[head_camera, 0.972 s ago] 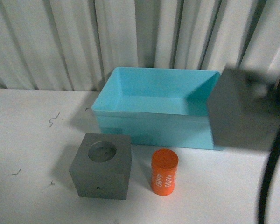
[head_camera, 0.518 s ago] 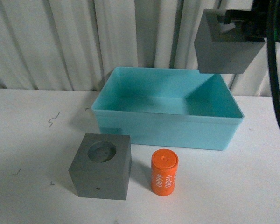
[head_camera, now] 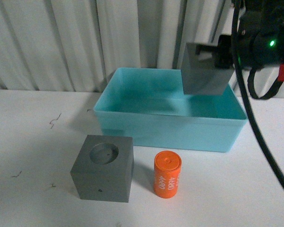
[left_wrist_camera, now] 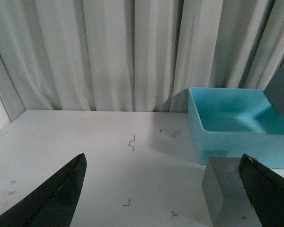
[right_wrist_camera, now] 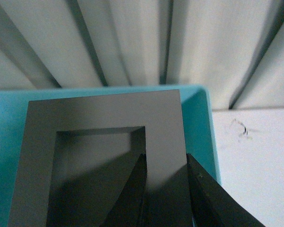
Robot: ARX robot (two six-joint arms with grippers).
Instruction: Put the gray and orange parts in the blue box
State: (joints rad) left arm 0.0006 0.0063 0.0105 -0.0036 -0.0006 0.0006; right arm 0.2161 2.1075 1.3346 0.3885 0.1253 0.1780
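My right gripper (head_camera: 223, 51) is shut on one wall of the gray cube with the square recess (head_camera: 203, 71) and holds it in the air over the right part of the blue box (head_camera: 165, 127). In the right wrist view the cube (right_wrist_camera: 104, 118) fills the lower left of the frame, one finger inside the recess and one outside, with the box (right_wrist_camera: 203, 137) below. The gray cube with the round recess (head_camera: 103, 168) and the orange cylinder (head_camera: 167, 174) stand on the table in front of the box. My left gripper (left_wrist_camera: 163, 189) is open and empty above the table, near the round-recess cube (left_wrist_camera: 229, 194).
A white curtain (head_camera: 61, 42) hangs behind the table. A black cable (head_camera: 255, 127) runs down from the right arm at the right side. Small dark marks (head_camera: 54, 120) dot the white table at the left.
My right gripper has carried the square-recess cube up from the box's right side, then left and down, so it now hangs over the box's right part.
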